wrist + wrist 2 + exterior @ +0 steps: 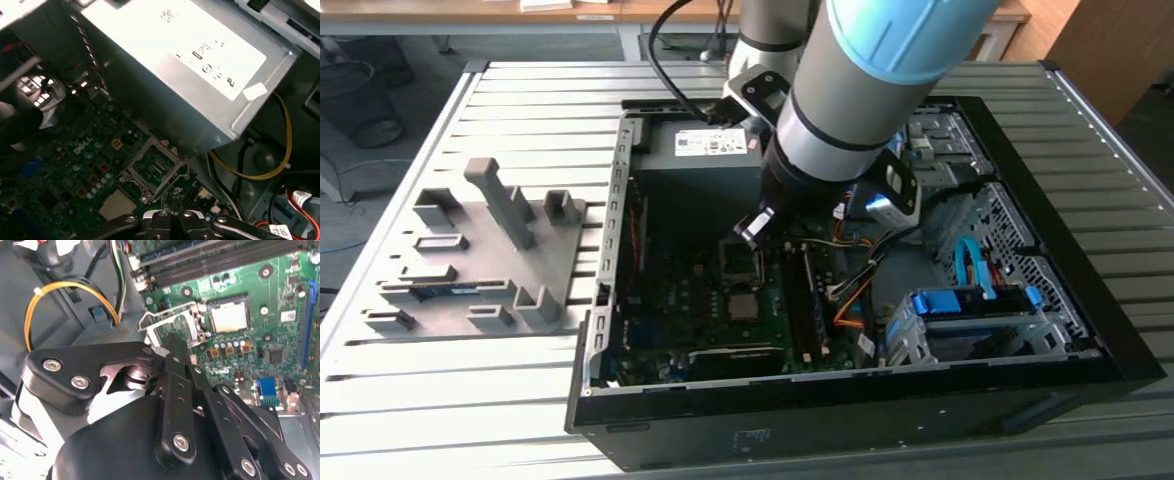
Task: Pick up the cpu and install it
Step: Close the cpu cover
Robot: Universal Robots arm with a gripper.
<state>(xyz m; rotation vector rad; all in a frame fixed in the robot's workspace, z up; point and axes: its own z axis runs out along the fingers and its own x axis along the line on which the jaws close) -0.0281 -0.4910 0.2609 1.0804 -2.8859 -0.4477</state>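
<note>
An open computer case (854,410) is seen lying on a slatted table (520,100), and the arm (854,90) is reached down into it. The gripper (750,232) is held low over the motherboard (674,300), near the grey power supply (707,143). In the first wrist view the fingertips (162,218) are brought together, and nothing is gripped between them.

The cpu (229,316) is found lying flat on the motherboard, its pale metal top turned up, and it is framed by a dark square socket (245,302). Just beside it a metal bracket (167,326) is swung open. The gripper's tip is placed over that bracket and apart from the cpu; whether the bracket is touched cannot be told. In the exterior view the cpu is shown as a small pale square between the gripper and the case's near wall.

Long memory slots (215,257) are laid along the motherboard near the socket. A yellow cable (280,150) is looped beside the power supply.

On the exterior view's left a grey fixture (480,260) with upright blocks is set on the table, well apart from the gripper. On that view's right a blue-fronted drive cage (974,305) is fitted inside the case.
</note>
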